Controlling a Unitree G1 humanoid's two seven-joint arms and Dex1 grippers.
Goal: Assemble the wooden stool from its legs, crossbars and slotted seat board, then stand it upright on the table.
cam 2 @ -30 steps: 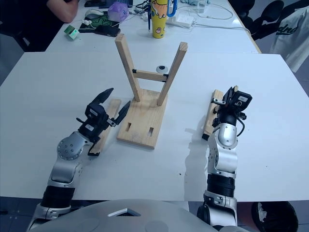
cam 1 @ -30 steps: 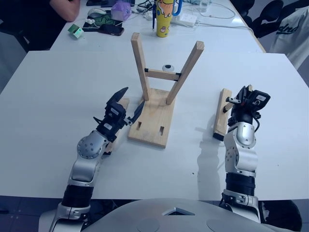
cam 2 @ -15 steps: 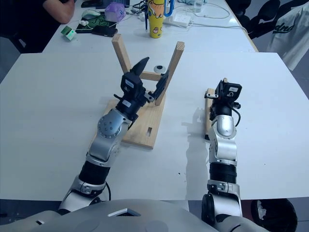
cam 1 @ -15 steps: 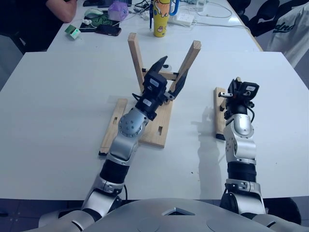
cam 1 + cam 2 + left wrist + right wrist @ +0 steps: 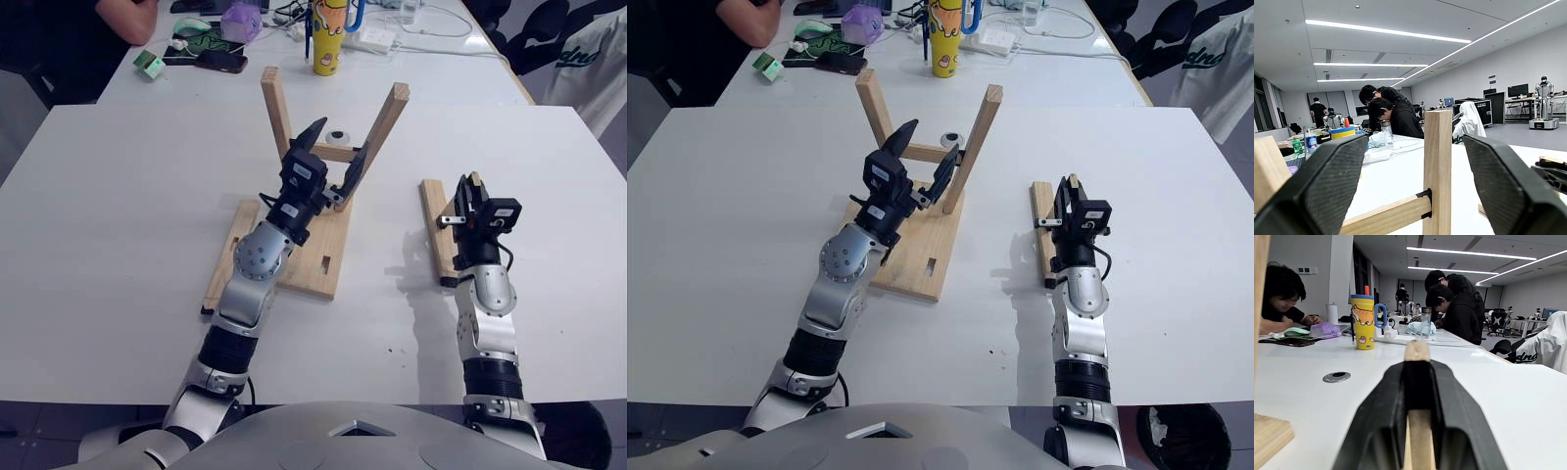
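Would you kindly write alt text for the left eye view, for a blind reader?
The open left hand hovers at the crossbar between two legs standing on the seat board. The right hand grips a loose wooden bar right of it.

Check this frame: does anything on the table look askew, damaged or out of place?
The two legs plugged into the seat board splay apart in a V rather than standing straight. The open left claw sits by their crossbar. Nothing looks spilled or broken.
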